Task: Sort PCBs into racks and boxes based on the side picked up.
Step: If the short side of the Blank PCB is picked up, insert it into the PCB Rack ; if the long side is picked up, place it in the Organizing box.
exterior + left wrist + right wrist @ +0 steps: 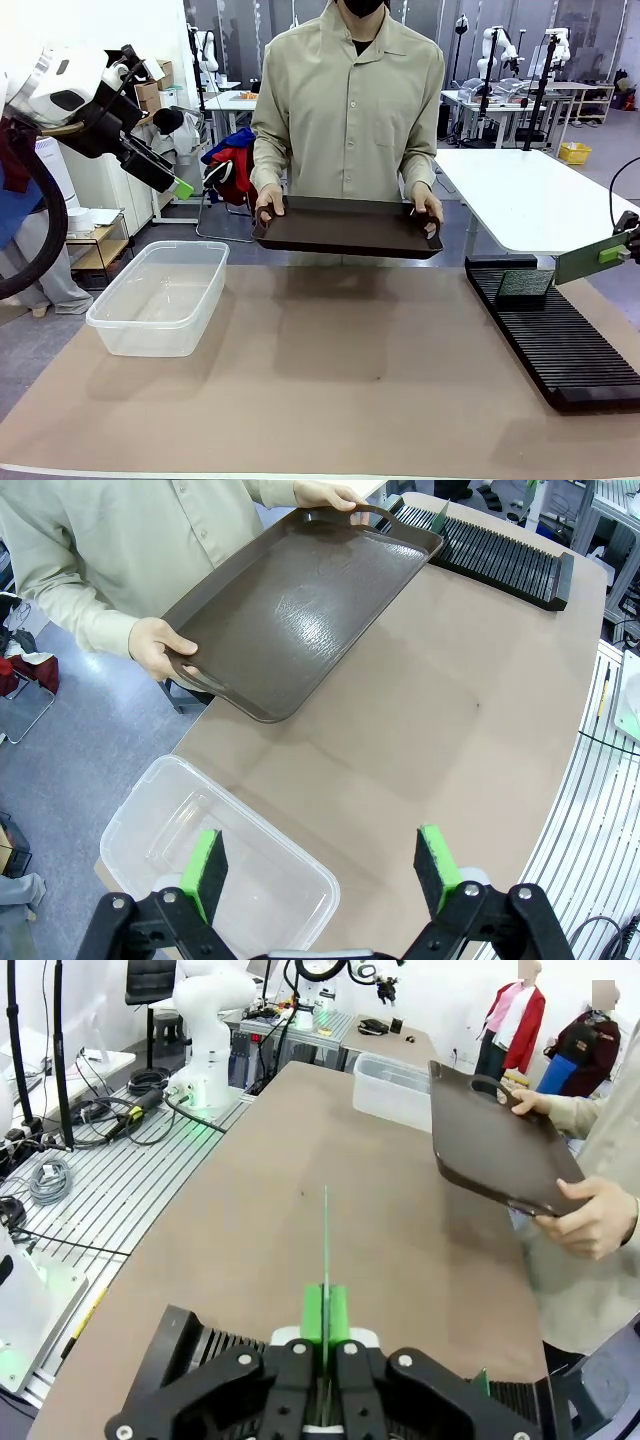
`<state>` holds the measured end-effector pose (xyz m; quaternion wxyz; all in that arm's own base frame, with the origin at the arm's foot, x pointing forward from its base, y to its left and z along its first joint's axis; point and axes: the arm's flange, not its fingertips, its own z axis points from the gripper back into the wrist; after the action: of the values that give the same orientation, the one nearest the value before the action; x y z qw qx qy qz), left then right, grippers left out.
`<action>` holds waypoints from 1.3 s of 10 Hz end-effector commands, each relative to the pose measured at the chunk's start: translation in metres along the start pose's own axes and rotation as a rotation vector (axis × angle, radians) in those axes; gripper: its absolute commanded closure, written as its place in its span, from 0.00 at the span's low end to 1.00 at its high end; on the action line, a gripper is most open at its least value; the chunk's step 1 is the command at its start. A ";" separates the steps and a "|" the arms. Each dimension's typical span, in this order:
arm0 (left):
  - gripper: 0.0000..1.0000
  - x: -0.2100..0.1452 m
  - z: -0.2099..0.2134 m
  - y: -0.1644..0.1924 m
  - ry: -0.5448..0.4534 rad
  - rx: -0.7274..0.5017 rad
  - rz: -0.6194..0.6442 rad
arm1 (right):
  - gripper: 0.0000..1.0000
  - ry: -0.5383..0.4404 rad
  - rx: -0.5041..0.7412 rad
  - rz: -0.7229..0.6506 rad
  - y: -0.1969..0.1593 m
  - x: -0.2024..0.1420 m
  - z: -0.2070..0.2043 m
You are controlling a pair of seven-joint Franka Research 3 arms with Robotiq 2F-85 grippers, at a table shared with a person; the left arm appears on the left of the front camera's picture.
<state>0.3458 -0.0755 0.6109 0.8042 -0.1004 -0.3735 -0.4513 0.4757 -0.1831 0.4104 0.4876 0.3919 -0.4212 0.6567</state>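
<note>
PCBs — one is pinched by its edge in the right gripper (325, 1325), jaws shut on it above the rack (560, 335), where another board (524, 285) stands slotted. Thin, stiff, light; edge holds suit it. Left gripper (325, 865) hangs open over the box (160, 297) — tray (345, 225) beyond.

White tables (520, 195), grey floor (50, 330) — lab
</note>
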 end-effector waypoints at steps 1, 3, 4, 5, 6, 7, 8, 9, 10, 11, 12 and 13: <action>0.00 -0.001 0.000 0.002 0.002 -0.008 0.004 | 0.98 0.001 -0.021 -0.013 0.003 -0.006 0.004; 0.00 -0.001 0.000 0.002 0.002 -0.008 0.004 | 0.98 -0.003 -0.027 -0.040 0.001 -0.020 0.006; 0.00 -0.001 0.000 0.002 0.002 -0.008 0.004 | 0.98 -0.057 -0.019 -0.073 0.001 -0.013 0.007; 0.00 -0.001 0.000 0.002 0.002 -0.008 0.004 | 0.98 -0.007 -0.009 -0.031 0.004 -0.017 0.003; 0.00 -0.001 0.000 0.002 0.002 -0.008 0.004 | 0.98 -0.007 -0.009 -0.031 0.004 -0.017 0.003; 0.00 -0.001 0.000 0.002 0.002 -0.008 0.004 | 0.98 -0.007 -0.009 -0.031 0.004 -0.017 0.003; 0.00 -0.001 0.000 0.002 0.002 -0.008 0.004 | 0.98 -0.007 -0.009 -0.031 0.004 -0.017 0.003; 0.00 -0.001 0.000 0.002 0.002 -0.008 0.004 | 0.98 -0.007 -0.009 -0.031 0.004 -0.017 0.003; 0.00 -0.001 0.000 0.002 0.002 -0.008 0.004 | 0.98 -0.007 -0.009 -0.031 0.004 -0.017 0.003; 0.00 -0.001 0.000 0.002 0.002 -0.008 0.004 | 0.98 -0.007 -0.009 -0.031 0.004 -0.017 0.003; 0.00 -0.001 0.000 0.002 0.002 -0.008 0.004 | 0.98 -0.013 -0.008 -0.038 0.004 -0.018 0.004; 0.00 -0.001 0.000 0.002 0.002 -0.008 0.004 | 0.98 -0.050 -0.015 -0.035 -0.001 -0.028 0.006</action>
<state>0.3458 -0.0755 0.6109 0.8042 -0.1004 -0.3735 -0.4513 0.4775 -0.1939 0.3919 0.4989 0.4037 -0.4192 0.6422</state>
